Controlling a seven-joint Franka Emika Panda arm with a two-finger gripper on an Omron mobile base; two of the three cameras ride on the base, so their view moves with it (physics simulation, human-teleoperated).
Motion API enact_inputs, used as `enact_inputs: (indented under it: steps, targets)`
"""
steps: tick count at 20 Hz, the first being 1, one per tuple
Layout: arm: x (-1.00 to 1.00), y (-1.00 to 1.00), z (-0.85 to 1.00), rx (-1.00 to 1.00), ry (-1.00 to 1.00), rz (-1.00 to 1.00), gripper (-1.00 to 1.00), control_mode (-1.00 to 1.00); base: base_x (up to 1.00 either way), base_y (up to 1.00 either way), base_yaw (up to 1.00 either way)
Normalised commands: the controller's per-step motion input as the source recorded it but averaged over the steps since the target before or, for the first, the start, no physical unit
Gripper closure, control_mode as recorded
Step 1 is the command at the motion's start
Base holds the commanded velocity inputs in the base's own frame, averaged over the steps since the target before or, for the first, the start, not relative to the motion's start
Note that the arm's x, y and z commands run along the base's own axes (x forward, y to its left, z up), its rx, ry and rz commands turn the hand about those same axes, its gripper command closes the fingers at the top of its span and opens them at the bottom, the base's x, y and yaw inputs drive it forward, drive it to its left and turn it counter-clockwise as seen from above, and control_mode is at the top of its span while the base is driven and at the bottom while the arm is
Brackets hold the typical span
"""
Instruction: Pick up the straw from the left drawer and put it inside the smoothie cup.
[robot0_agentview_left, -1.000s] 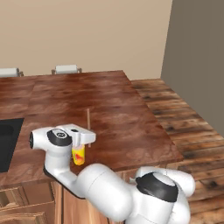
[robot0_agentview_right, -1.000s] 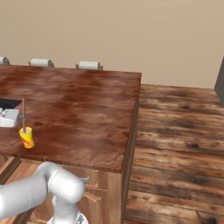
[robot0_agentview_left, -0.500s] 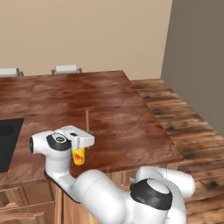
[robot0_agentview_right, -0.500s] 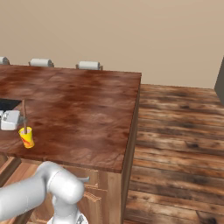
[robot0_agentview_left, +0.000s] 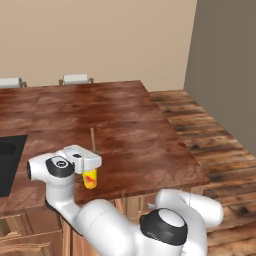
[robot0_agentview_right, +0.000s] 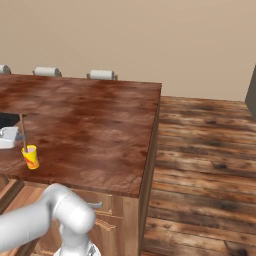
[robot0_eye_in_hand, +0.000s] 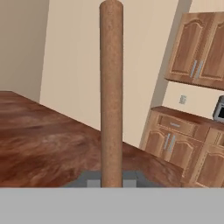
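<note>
While the pincer (robot0_agentview_left: 94, 159) grips the straw (robot0_agentview_left: 92, 138) upright above the smoothie cup (robot0_agentview_left: 90, 178) (lower left, on the desk (robot0_agentview_left: 125, 130)), any sideways drift may let it miss or tip it.

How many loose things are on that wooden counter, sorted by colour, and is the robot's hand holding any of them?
Yellow: 1, the smoothie cup standing near the counter's front edge.
Tan-brown: 1, the straw, upright, its lower end at the cup's rim, held in the shut gripper.
Total: 2 things.
</note>
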Motion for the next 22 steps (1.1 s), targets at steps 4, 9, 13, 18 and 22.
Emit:
enact_inputs:
  steps: [4,9,13,18,22]
  targets:
    - [0.12,0.05,-0.05,-0.01,-0.06,0.0,1.0,-1.0,0.0,0.0,0.0]
    - [0.15,0.04,-0.1,0.0,-0.07,0.0,1.0,-1.0,0.0,0.0,0.0]
    - [0.17,0.12,-0.11,0.0,-0.03,0.0,1.0,-1.0,0.0,0.0,0.0]
    - [0.1,0.14,-0.12,0.0,-0.01,0.0,1.0,-1.0,0.0,0.0,0.0]
    - [0.1,0.13,-0.11,0.0,-0.01,0.0,1.0,-1.0,0.0,0.0,0.0]
